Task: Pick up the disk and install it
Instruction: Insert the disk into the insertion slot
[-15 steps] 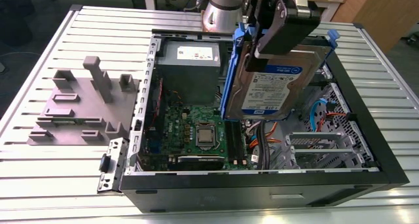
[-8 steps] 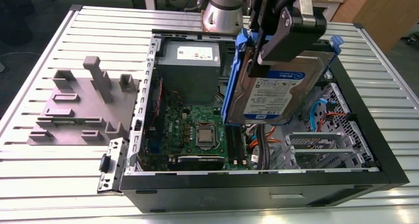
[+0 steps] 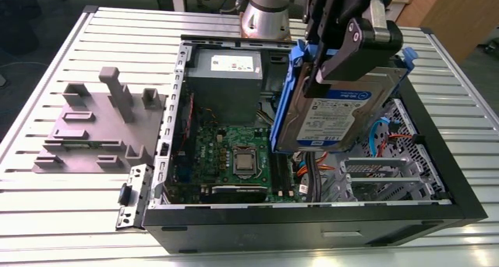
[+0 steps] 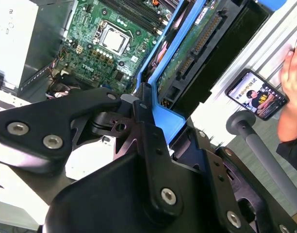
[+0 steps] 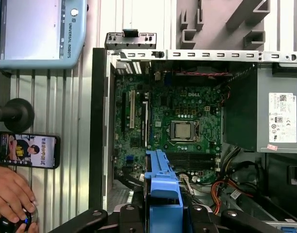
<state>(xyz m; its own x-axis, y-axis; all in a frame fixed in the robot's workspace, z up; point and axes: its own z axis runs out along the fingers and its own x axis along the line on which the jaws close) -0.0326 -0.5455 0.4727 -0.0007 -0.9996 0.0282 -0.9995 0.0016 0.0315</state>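
Slatted metal table (image 3: 62, 214) carries an open computer case (image 3: 257, 232); above it the gripper (image 3: 339, 74) clamps the disk (image 3: 331, 118), tilted in mid-air. Picked up, I'd say; not yet seated inside the case.

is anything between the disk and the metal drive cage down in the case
Nothing solid that shows. The gripper holds the disk tilted above the open case. Loose orange and blue cables lie below it, beside the metal drive cage, and might snag on the way down.
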